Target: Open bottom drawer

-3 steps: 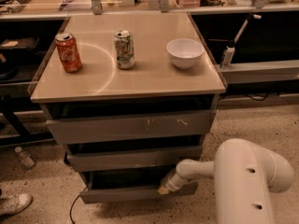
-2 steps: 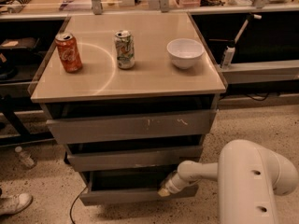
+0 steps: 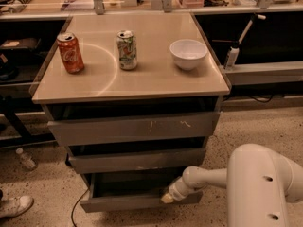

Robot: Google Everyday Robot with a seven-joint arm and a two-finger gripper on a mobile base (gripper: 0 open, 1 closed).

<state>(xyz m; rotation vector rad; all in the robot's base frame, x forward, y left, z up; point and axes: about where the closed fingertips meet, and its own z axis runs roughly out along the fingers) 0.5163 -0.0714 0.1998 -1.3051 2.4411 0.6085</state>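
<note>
A grey cabinet holds three handleless drawers. The bottom drawer (image 3: 128, 202) is the lowest one, with a plain slat front and a shallow dark tray; it stands pulled out past the two above. The middle drawer front (image 3: 137, 161) is plain grey. The top drawer front (image 3: 135, 128) has white scratch marks. My gripper (image 3: 166, 197) is at the end of the white arm (image 3: 208, 178), low at the right part of the bottom drawer's front edge, touching it.
On the cabinet top (image 3: 156, 79) stand a red can (image 3: 70, 52), a green-and-white can (image 3: 127, 49) and a white bowl (image 3: 188, 54). A plastic bottle (image 3: 26, 159) and a shoe (image 3: 14, 206) lie on the floor at left. A cable (image 3: 75, 207) trails below.
The bottom drawer has slid a little further out, and the arm has drawn back towards the camera with it.
</note>
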